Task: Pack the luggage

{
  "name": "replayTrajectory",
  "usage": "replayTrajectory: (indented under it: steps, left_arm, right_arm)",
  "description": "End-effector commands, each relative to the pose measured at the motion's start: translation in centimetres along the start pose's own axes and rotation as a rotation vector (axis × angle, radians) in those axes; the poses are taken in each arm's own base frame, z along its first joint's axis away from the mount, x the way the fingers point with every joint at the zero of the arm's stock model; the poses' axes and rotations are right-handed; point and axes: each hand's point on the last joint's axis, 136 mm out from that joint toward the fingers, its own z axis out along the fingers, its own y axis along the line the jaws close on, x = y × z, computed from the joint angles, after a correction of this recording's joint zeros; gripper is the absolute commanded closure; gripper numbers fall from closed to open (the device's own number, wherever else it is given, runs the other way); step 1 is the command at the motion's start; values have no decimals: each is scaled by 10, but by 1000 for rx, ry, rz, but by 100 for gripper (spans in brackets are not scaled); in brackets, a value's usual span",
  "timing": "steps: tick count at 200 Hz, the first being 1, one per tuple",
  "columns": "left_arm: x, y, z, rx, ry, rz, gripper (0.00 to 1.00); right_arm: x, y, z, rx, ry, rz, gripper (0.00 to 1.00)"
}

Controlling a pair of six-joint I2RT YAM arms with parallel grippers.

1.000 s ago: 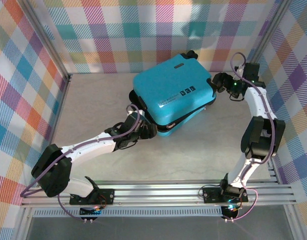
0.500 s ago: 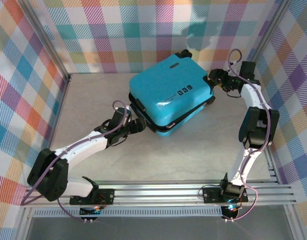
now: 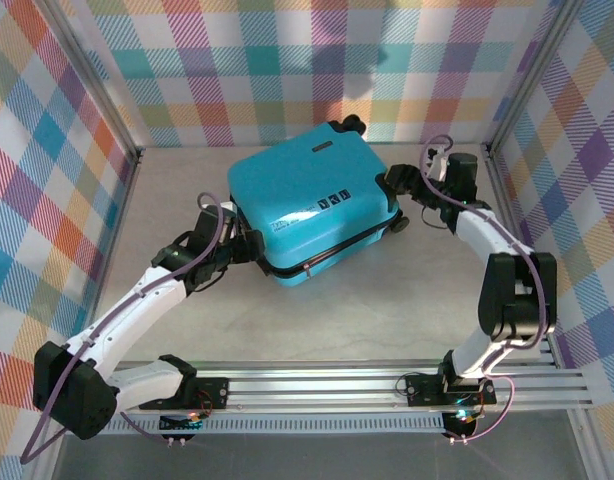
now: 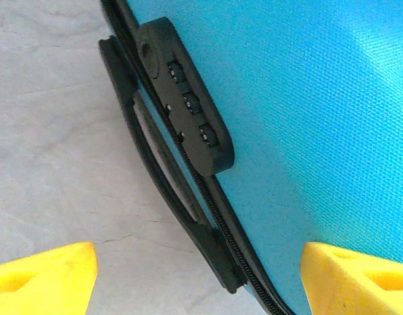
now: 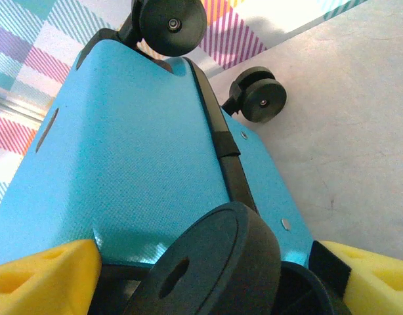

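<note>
1. Luggage [image 3: 312, 205]: turquoise hard shell, lid shut. It lies flat on the worktop [image 3: 387, 310], back-centre, turned askew, wheel end toward the right-rear.
2. L claw [image 3: 245, 243]: I see it raised at the case's left-front edge, arm stretched across the worktop.
3. L wrist cam: L claw [image 4: 198, 282] is spread wide and pinches nothing. One yellow finger [image 4: 44, 275] is over bare worktop, the other is by the turquoise shell. Contact there: can't tell.
4. Between those fingers I see the black side handle [image 4: 162, 184], the 3-dial combo lock [image 4: 188, 125] and the zip band [image 4: 218, 203] running along the seam.
5. R claw [image 3: 397, 183]: at the case's right end, by the wheels.
6. R wrist cam: R claw [image 5: 208, 275] is spread, with the near wheel [image 5: 214, 259] sitting between the yellow fingers. There is no clear gap on either side, so it may be a pinch.
7. Two further wheels [image 5: 260, 102] show beyond, one of them resting on the worktop.
8. Surround: checked fabric walls [image 3: 287, 60] on three sides.
</note>
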Motion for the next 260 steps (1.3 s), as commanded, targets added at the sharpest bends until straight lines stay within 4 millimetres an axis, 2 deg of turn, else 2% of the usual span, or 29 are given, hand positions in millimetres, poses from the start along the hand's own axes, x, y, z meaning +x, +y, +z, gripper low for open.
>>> replayTrajectory:
  steps: [1,15,32,49,75,98,111,132,168,183,209,241,260]
  left_arm:
    - [-29,-25,-9,95,-76,21,18]
    - [-32,-20,-5,82,-77,15,18]
    - [-40,-19,-7,81,-86,14,18]
    - [-55,-21,-15,77,-120,24,18]
    - [-75,-33,-24,110,-149,44,18]
    - [-81,-48,-28,167,-136,34,18]
    - [-81,-58,-37,207,-149,37,18]
    - [-82,-57,-52,191,-189,48,18]
    - [-81,-58,-65,208,-204,48,18]
    - [-83,-65,-71,235,-211,47,18]
    - [-83,-89,-70,290,-184,68,18]
    - [-74,-117,-58,304,-159,105,18]
    - [-67,-127,-47,307,-152,90,18]
  right_arm:
    - [75,59,3,-188,211,-5,16]
    - [81,71,-4,-201,210,-15,16]
    - [104,90,-9,-219,245,-42,17]
    - [114,93,-12,-196,241,-61,16]
    - [100,83,-12,-104,215,-107,14]
    - [80,70,-14,-36,181,-93,13]
    - [66,60,-25,-12,141,-71,12]
    - [48,51,-48,31,87,-74,8]
    - [44,45,-79,92,34,-94,5]
    - [51,45,-89,102,26,-98,5]
    - [77,38,-100,116,27,-101,10]
    - [124,30,-99,156,28,-149,19]
    - [148,21,-93,170,21,-164,26]
